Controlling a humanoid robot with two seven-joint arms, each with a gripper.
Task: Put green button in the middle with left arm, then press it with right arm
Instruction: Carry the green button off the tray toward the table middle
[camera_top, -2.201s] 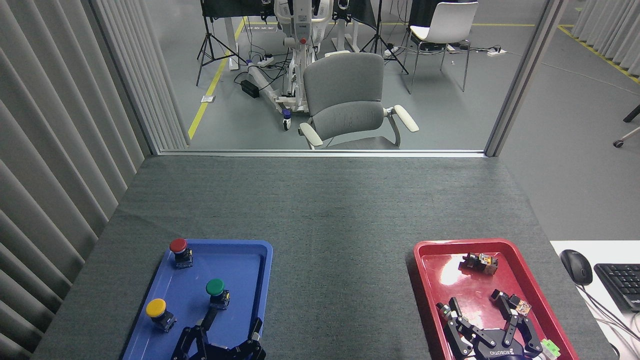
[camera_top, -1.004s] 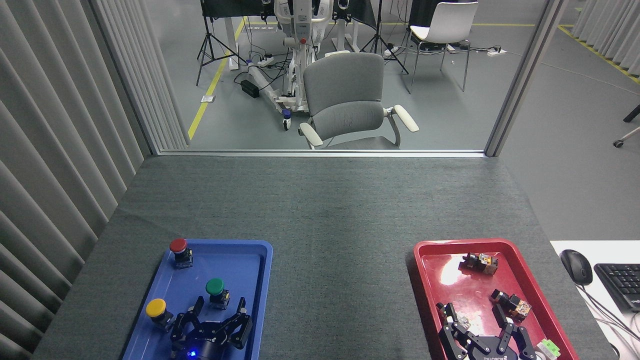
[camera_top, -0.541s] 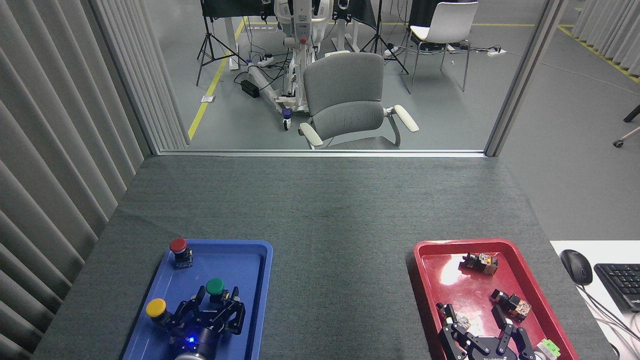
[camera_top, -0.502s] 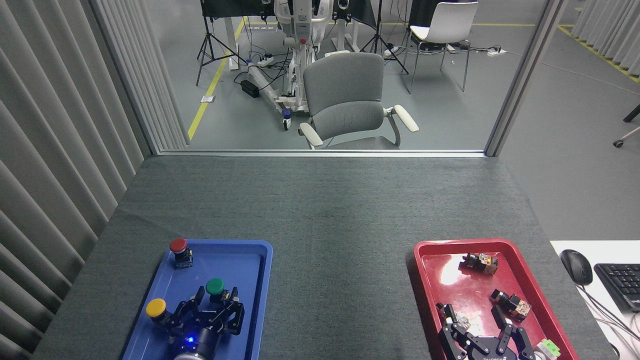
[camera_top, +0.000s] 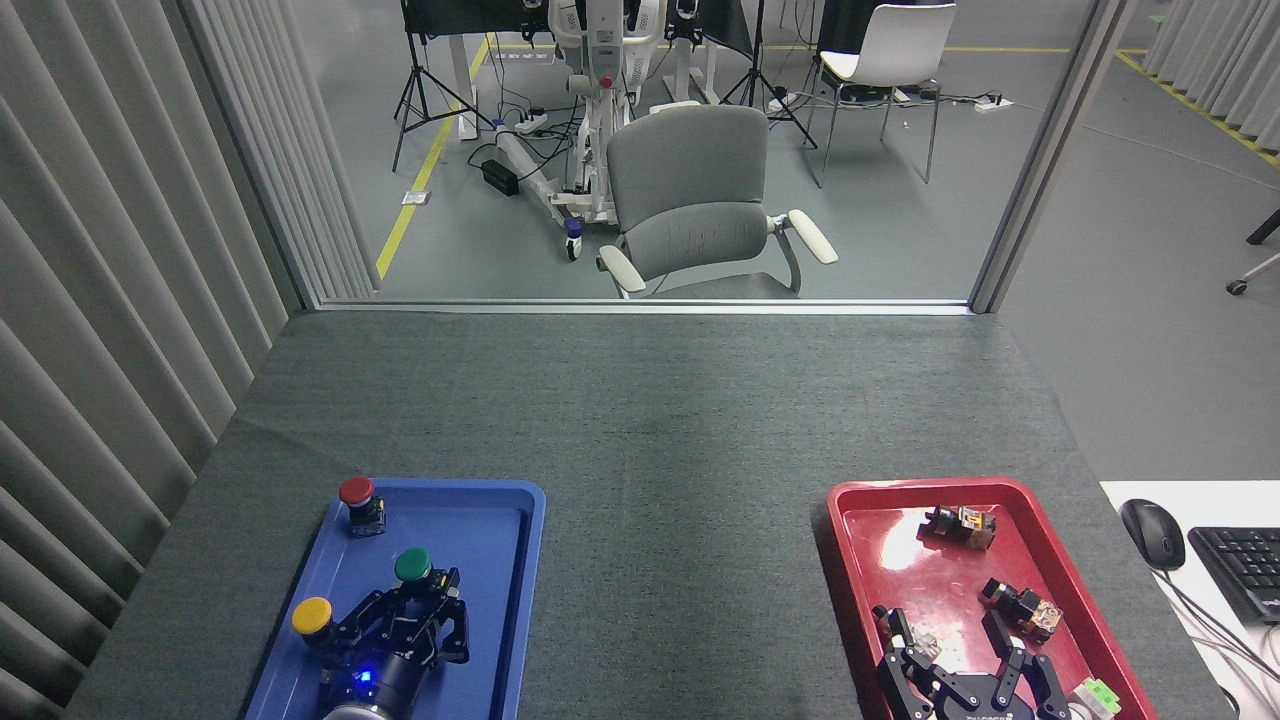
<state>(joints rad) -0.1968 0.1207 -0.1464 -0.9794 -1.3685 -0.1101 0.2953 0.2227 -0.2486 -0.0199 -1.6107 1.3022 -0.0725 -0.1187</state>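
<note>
left arm (camera_top: 425, 603): fingers pinch the green button (camera_top: 413, 566) | button at 12 o'clock of fingers | in blue tray (camera_top: 500, 620) | right arm (camera_top: 965, 650): fingers spread

Green button (camera_top: 412, 566), round domed cap tilted leftward, sits gripped by the left claw (camera_top: 420, 603).

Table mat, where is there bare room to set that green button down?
The mat is bare between the blue tray and the red tray, back to the far edge. The blue tray's near left is crowded: green button, yellow button, left gripper.
</note>
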